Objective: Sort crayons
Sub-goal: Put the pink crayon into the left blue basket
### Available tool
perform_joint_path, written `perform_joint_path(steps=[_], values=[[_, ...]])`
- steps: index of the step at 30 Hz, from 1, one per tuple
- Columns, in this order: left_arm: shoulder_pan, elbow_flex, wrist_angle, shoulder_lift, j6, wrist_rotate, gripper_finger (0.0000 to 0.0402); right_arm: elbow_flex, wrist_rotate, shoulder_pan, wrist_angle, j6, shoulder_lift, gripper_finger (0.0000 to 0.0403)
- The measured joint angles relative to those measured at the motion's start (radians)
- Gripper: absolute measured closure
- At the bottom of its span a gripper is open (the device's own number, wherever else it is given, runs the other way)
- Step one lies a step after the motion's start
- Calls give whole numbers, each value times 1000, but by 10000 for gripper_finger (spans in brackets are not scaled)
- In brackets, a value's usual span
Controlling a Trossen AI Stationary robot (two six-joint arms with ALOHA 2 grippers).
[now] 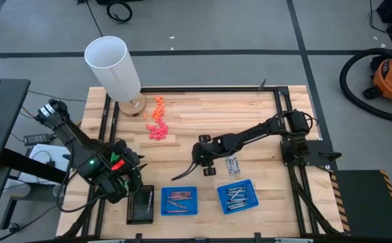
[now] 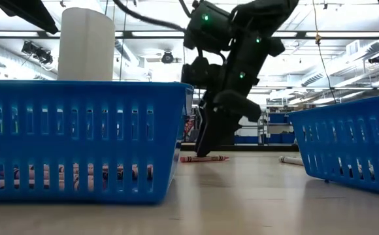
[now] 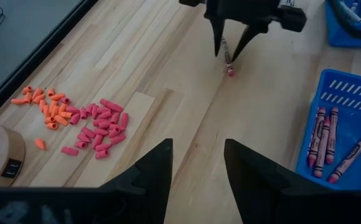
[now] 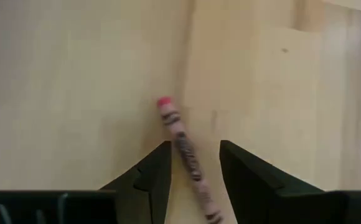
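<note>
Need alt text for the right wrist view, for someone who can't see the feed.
The right hand hangs open just above the wooden table, its two dark fingers on either side of a single red-tipped crayon lying flat on the wood. The crayon runs lengthwise through the gap between the fingers and is not yet gripped.

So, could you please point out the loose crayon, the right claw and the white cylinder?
Loose crayon point(image 4: 182, 140), right wrist view, its wrapped middle.
Right claw point(image 3: 235, 51), left wrist view, midway between its fingertips.
White cylinder point(image 1: 113, 67), high view, its side wall.
</note>
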Motion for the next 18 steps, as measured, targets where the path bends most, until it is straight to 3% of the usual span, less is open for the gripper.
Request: perform_joint_path(steps=[10, 18], values=[[0, 0, 0, 0, 0, 0, 246, -58, -45, -19, 32, 6, -6, 268], [0, 0, 1, 0, 0, 0, 246, -72, -48, -18, 24, 25, -7, 335]])
